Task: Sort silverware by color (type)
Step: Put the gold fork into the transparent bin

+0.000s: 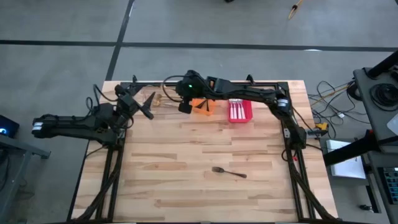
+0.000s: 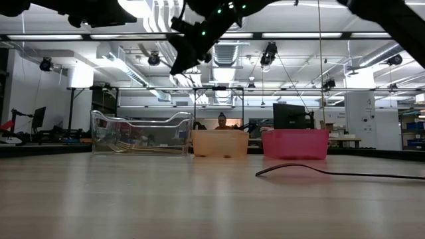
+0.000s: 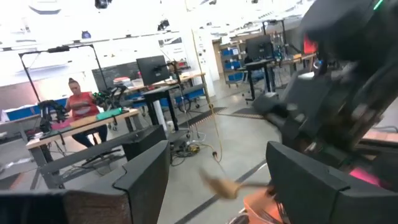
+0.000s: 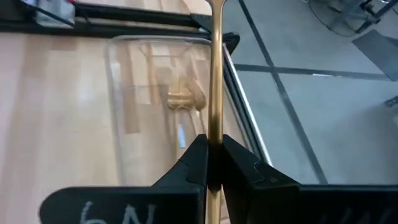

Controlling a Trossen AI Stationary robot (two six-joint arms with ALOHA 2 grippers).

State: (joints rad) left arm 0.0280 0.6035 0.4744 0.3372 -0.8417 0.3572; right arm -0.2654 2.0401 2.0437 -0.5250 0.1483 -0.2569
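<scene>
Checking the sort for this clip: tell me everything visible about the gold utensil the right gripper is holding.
The gold utensil is a slim, shiny, metal-looking piece. Only its straight handle shows clearly; its working end runs out of the right wrist view, so its type cannot be told. It is clamped between the shut fingers of the right gripper and touches nothing else. It is held in the air above the clear bin at the table's far edge, where other gold pieces already lie.

Three bins at tabletop's far edge: one clear (image 2: 141, 133), one orange (image 2: 220, 143), one red (image 2: 295, 143). One black fork (image 1: 228, 172) lying loose. One gold utensil (image 4: 216, 81) in right pincer (image 4: 214, 163).
</scene>
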